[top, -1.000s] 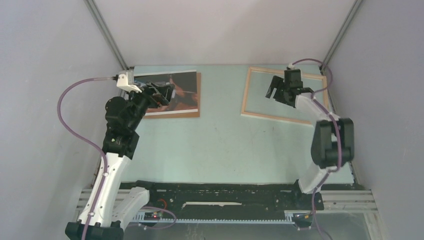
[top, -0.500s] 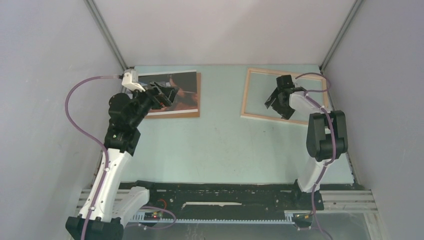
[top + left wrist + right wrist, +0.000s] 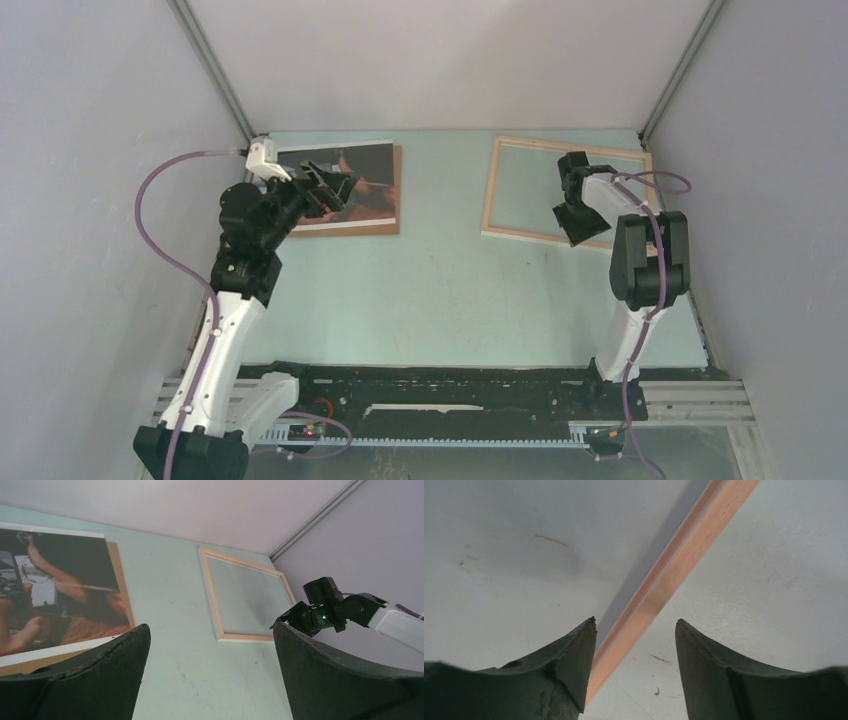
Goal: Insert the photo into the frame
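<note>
The photo (image 3: 362,178) lies face up in the upper left of the top view, resting on a brown backing board (image 3: 397,196) whose edge shows along its right and lower sides. The frame (image 3: 491,188) lies flat in the upper right, well apart from the photo, with bare pale green table (image 3: 440,270) between them. Grey walls close in the table on three sides, and a purple cable (image 3: 148,215) loops out from the left arm at the left of the view.

The left arm is stretched up the left side, with the left gripper (image 3: 332,186) held over the photo's left half. In the left wrist view its fingers (image 3: 115,665) are seen spread wide with nothing between them.

The right arm is folded back on itself at the right edge, with the right gripper (image 3: 576,222) pointed down over the frame's lower rail. In the right wrist view its fingers (image 3: 569,655) are seen apart, one on each side of the wooden rail (image 3: 674,565), and table shows between the rail and the right-hand finger.
</note>
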Controlling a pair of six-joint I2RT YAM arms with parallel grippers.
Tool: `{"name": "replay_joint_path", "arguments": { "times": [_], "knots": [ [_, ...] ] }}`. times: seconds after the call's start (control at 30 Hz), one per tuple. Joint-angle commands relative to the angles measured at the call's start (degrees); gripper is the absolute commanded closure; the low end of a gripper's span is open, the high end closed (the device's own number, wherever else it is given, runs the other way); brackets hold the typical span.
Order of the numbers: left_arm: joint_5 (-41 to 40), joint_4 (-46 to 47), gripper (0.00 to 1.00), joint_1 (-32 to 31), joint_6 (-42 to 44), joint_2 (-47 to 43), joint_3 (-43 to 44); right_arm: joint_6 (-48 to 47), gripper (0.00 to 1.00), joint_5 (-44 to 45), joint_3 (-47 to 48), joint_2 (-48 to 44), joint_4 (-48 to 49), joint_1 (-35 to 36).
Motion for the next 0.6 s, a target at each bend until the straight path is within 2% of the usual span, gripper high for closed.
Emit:
{"name": "replay_joint_path", "arguments": {
  "times": [0.0,0.2,0.3,0.43,0.57],
  "knots": [
    [3.7,1.8,0.00,1.2,-1.6,0.7,4.0,6.2,0.35,-0.5,1.6,3.2,-2.5,-0.7],
    [3.8,1.6,0.00,1.3,-1.0,0.4,4.3,6.4,0.42,-2.5,1.3,5.3,0.2,-0.4],
    [2.7,1.7,0.00,1.2,-0.7,0.4,4.0,6.0,0.61,-2.8,1.2,6.3,-0.2,-0.6],
    [4.3,1.7,0.00,1.6,-1.7,0.8,4.1,3.5,0.73,-2.6,-1.4,6.2,1.8,-0.2],
    [4.6,2.2,0.00,1.8,-2.2,0.4,4.3,-4.0,1.00,-1.2,-3.2,4.6,1.0,0.0]
  ]
}}
